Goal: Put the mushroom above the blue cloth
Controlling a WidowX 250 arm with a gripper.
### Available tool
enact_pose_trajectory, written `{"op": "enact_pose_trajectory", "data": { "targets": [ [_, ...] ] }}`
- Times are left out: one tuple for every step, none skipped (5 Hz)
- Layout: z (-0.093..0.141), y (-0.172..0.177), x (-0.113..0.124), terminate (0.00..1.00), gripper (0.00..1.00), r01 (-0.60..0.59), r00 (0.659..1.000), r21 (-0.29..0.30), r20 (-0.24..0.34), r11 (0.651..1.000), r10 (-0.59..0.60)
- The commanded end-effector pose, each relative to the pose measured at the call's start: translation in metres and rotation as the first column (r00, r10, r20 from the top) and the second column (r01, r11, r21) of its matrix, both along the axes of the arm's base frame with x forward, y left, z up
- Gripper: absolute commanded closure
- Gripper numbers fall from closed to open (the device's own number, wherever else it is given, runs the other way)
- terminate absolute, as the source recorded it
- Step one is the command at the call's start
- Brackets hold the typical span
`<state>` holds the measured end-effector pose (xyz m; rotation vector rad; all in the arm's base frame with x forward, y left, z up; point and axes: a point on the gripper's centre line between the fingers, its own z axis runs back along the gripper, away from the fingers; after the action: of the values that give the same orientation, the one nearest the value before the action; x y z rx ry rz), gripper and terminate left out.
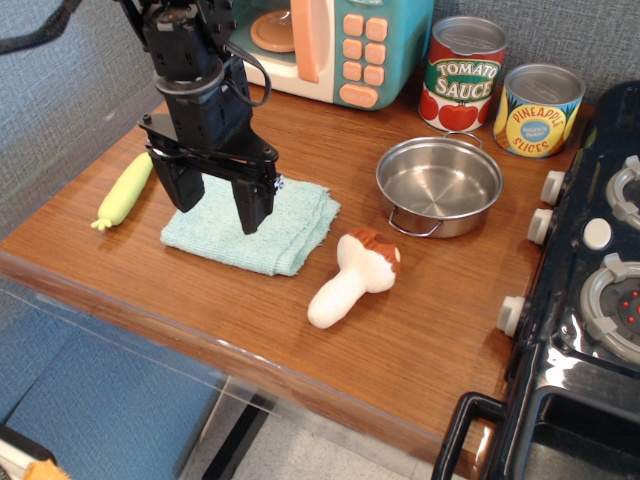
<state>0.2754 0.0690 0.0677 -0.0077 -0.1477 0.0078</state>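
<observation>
The mushroom (352,277) lies on its side on the wooden table, its cream stem pointing to the front and its brown cap to the back. It rests just right of the blue cloth (290,230), which lies flat at the table's middle left. My black gripper (218,205) hangs over the cloth's left part with its two fingers spread open and nothing between them. It is well left of the mushroom and apart from it.
A yellow-green toy vegetable (125,190) lies left of the cloth. A steel pot (439,185) stands right of it. A tomato sauce can (462,75), a pineapple can (538,110) and a toy microwave (330,45) line the back. A toy stove (590,290) fills the right edge.
</observation>
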Motion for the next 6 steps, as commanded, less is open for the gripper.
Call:
{"op": "enact_pose_trajectory", "data": {
  "targets": [
    [0.0,0.0,0.0,0.0,0.0,0.0,1.0,0.0,0.0,1.0,0.0],
    [0.001,-0.018,-0.004,0.0,0.0,0.05,0.999,-0.001,0.014,0.999,-0.05],
    [-0.003,-0.046,-0.007,0.0,0.0,0.126,0.992,-0.006,0.006,0.992,-0.126],
    [-0.007,-0.081,-0.009,0.0,0.0,0.197,0.98,-0.022,0.029,0.98,-0.197],
    [-0.019,-0.097,-0.005,0.0,0.0,0.226,0.974,-0.006,0.025,0.974,-0.226],
    [-0.042,-0.092,0.0,0.0,0.0,0.207,0.977,-0.006,-0.04,0.978,-0.207]
  ]
}}
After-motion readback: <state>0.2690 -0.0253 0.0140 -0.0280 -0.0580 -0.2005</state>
